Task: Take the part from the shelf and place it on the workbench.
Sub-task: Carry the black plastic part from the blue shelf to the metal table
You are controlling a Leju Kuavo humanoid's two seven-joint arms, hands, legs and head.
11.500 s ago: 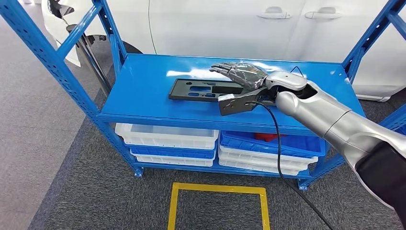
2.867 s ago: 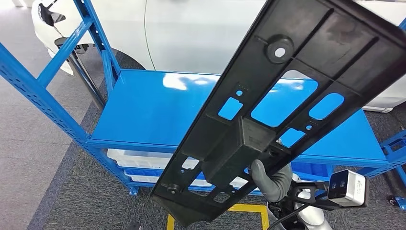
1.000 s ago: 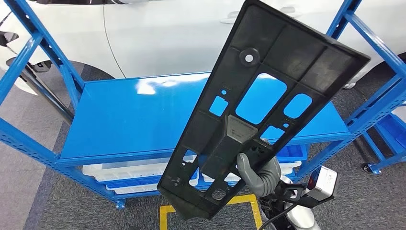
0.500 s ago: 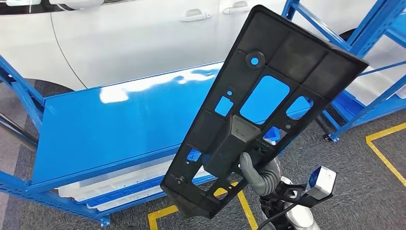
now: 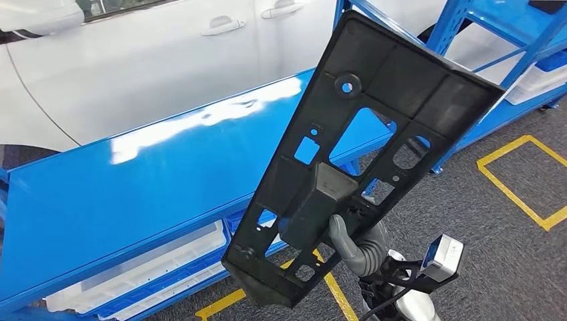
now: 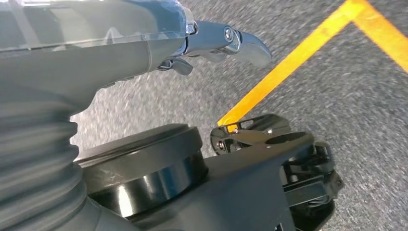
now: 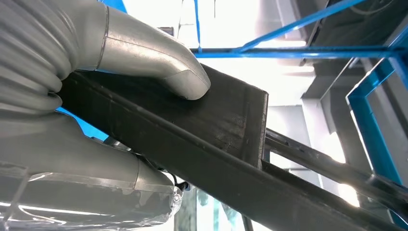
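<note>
A long flat black plastic part (image 5: 374,127) with several cut-outs stands tilted in front of my head camera, held up off the blue shelf (image 5: 134,194). My right hand (image 5: 358,244) grips it near its lower end, the grey thumb pressed on the raised block. In the right wrist view the thumb (image 7: 159,62) lies on the part's dark edge (image 7: 226,125). My left hand (image 6: 144,43) hangs over grey carpet with its fingers held straight and nothing in it.
A white car (image 5: 167,60) stands behind the shelf. White and blue bins (image 5: 167,264) fill the lower level. More blue racking (image 5: 508,40) stands at the right. Yellow floor tape (image 5: 521,177) marks squares on the grey carpet.
The whole scene has slid left as my view turned right, away from the shelf. The part stays in my right hand, in the same pose before the camera.
</note>
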